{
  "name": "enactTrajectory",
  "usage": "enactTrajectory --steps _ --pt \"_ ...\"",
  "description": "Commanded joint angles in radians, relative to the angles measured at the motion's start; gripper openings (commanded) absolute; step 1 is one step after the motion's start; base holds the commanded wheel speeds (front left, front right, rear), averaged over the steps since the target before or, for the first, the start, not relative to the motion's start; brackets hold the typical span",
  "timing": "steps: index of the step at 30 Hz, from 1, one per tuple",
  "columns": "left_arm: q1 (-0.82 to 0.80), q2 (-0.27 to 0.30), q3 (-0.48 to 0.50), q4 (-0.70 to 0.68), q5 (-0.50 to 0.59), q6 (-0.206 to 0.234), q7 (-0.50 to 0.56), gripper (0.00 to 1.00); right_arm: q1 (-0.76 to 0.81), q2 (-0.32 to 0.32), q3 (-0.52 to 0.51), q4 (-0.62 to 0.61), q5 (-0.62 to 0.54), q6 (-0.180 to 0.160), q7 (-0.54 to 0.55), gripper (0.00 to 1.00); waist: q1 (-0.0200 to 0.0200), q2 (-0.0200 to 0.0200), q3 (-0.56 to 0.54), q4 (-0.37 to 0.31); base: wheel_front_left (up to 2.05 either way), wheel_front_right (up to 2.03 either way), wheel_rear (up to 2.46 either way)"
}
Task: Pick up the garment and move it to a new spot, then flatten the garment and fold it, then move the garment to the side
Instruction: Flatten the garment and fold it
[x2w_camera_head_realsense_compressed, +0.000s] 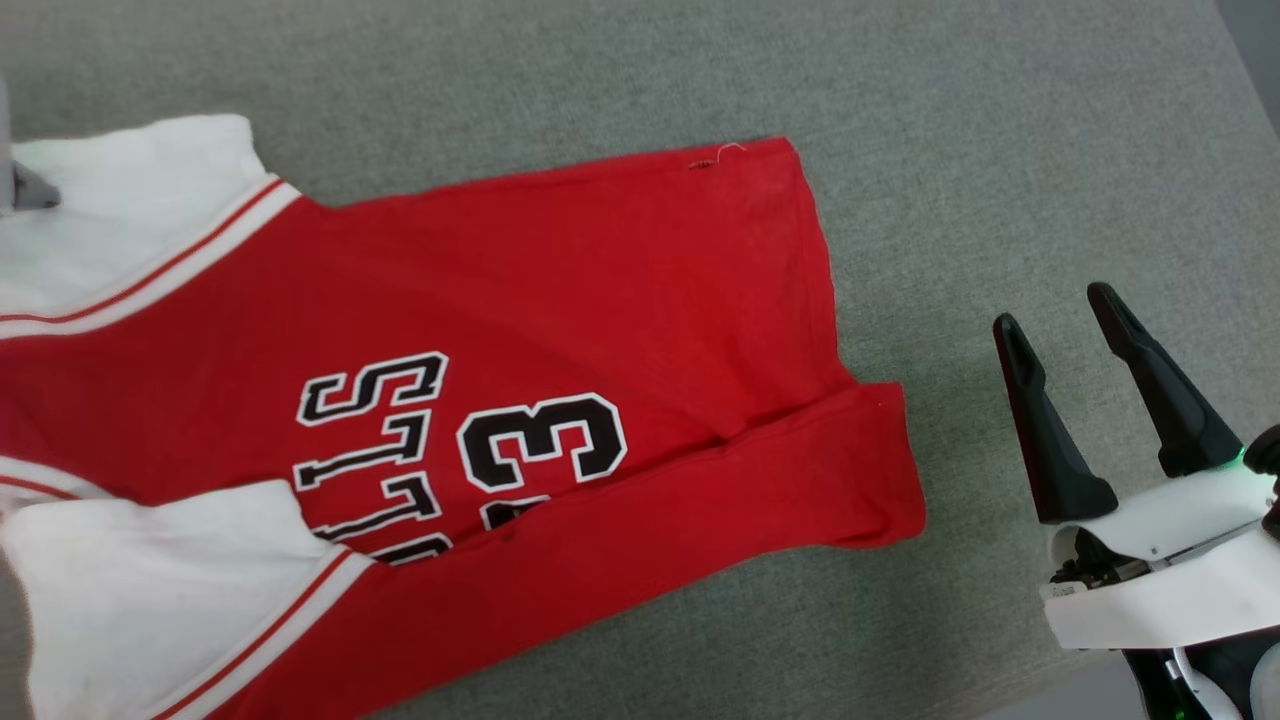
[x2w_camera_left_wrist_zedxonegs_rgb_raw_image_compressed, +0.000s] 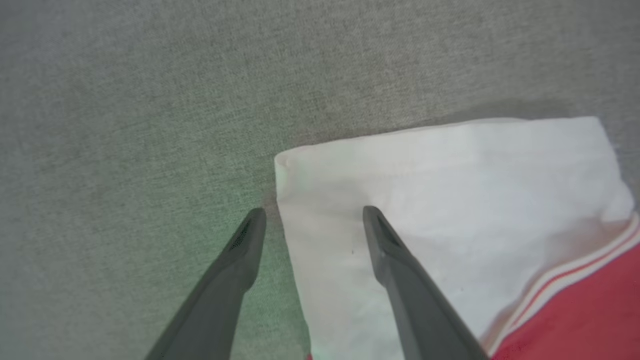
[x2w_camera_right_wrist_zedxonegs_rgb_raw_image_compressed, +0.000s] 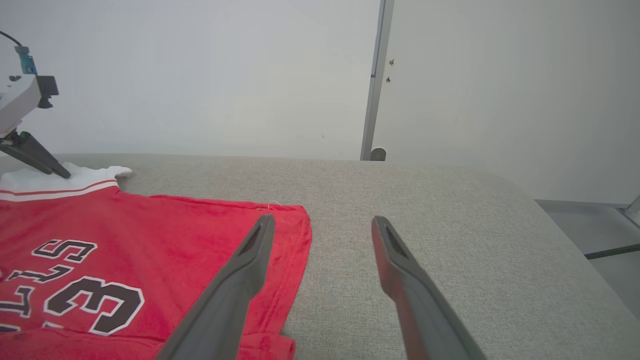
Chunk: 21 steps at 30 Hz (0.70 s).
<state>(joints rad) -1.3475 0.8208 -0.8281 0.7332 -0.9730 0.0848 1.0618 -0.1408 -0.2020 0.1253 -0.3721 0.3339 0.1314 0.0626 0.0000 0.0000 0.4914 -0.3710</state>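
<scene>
At the frame's lower right, the right gripper (x2w_camera_head_realsense_compressed: 1052, 308) stood with fingers apart, clear of the red shirt (x2w_camera_head_realsense_compressed: 600, 300) spread across the left and centre of the grey surface (x2w_camera_head_realsense_compressed: 1000, 150). The left gripper (x2w_camera_left_wrist_zedxonegs_rgb_raw_image_compressed: 314, 211), fingers likewise apart, straddled the edge of the white sleeve (x2w_camera_left_wrist_zedxonegs_rgb_raw_image_compressed: 450, 200).

The garment (x2w_camera_head_realsense_compressed: 620, 270) left of the right gripper (x2w_camera_head_realsense_compressed: 1052, 305) is red, with black, white-outlined lettering and number. Its sleeve (x2w_camera_left_wrist_zedxonegs_rgb_raw_image_compressed: 450, 200) at the left gripper (x2w_camera_left_wrist_zedxonegs_rgb_raw_image_compressed: 314, 211) tips is white, trimmed in red-white stripes. Gripper fingers (x2w_camera_head_realsense_compressed: 1050, 450) are black; the surface (x2w_camera_head_realsense_compressed: 1000, 150) is mottled grey.
</scene>
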Motion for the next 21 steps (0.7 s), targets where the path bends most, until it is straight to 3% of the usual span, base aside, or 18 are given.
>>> enactTrajectory --steps 1,10,11,12,13,17,21 --pt "-0.014 0.005 0.001 0.008 0.000 0.013 0.012 1.00 -0.015 0.007 -0.001 -0.006 0.012 -0.001 0.002 1.00 0.0000 0.0000 0.032 -0.019 0.00 0.00 0.00" --pt "0.011 -0.013 -0.025 0.034 -0.001 0.048 0.069 0.97 -0.035 0.007 -0.009 -0.017 0.037 -0.001 0.035 1.00 0.0000 0.0000 0.046 -0.015 0.00 0.00 0.00" --pt "0.012 -0.016 -0.023 0.033 -0.002 0.049 0.061 0.88 -0.039 0.004 -0.011 -0.018 0.044 -0.001 0.039 1.00 0.0000 0.0000 0.047 -0.015 0.00 0.00 0.00" --pt "0.013 -0.021 -0.017 0.035 -0.010 0.051 0.058 0.64 -0.039 0.005 -0.010 -0.016 0.060 -0.001 0.049 1.00 0.0000 0.0000 0.048 -0.014 0.00 0.00 0.00" --pt "0.014 -0.030 -0.007 0.038 -0.022 0.056 0.051 0.00 -0.041 0.004 -0.010 -0.018 0.067 -0.001 0.053 1.00 0.0000 0.0000 0.049 -0.012 0.00 0.00 0.00" --pt "-0.005 -0.049 -0.005 0.029 -0.010 0.040 0.004 0.00 -0.064 -0.016 0.001 -0.022 0.109 -0.001 0.099 1.00 0.0000 0.0000 0.052 0.000 0.00 0.00 0.00" --pt "-0.021 -0.078 -0.006 0.040 -0.010 0.018 -0.018 0.00 -0.125 -0.056 0.022 -0.004 0.184 -0.001 0.216 1.00 0.0000 0.0000 0.053 0.015 0.00 0.00 0.00"
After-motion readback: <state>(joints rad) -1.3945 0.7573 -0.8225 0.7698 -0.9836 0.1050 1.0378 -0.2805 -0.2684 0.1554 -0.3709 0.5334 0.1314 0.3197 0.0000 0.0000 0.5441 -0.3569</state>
